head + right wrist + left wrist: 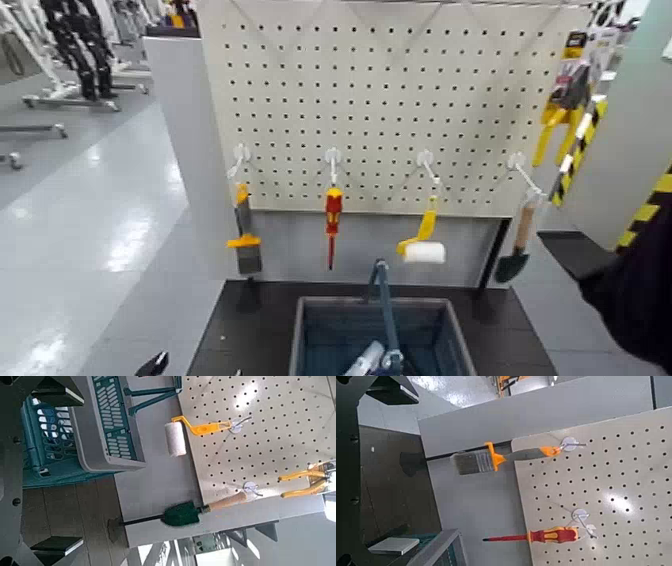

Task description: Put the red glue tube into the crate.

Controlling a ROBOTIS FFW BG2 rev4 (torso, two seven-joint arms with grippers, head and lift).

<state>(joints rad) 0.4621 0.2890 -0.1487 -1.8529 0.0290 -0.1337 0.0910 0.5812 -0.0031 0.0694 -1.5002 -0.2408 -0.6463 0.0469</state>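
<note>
1. From the head view I take the crate (pixel 330 335) as my landmark: it sits on the dark table (pixel 250 320) directly below the pegboard (pixel 400 100), and its near edge is cut off by the bottom of the frame.
2. Inside the crate, next to the foot of the hoop handle (pixel 384 305), I see a pale tube end (pixel 365 358) poking up. It is probably the red glue tube, but only that whitish tip shows and I cannot make out a red label.
3. The left gripper (pixel 153 364) barely enters the head view, as a dark tip left of the crate at the table's edge. Its claw stands wide open and holds nothing.
4. In the left wrist view only dark gripper parts (pixel 352 471) line the border, and the claw shows open and empty there.
5. The right gripper (pixel 16 463) shows in its own view as dark framing beside the crate (pixel 87 423); it is wide open.
6. Above the crate hang a paintbrush (pixel 245 240), a red-and-yellow screwdriver (pixel 332 222), a paint roller (pixel 424 245) and a trowel (pixel 517 250).
</note>
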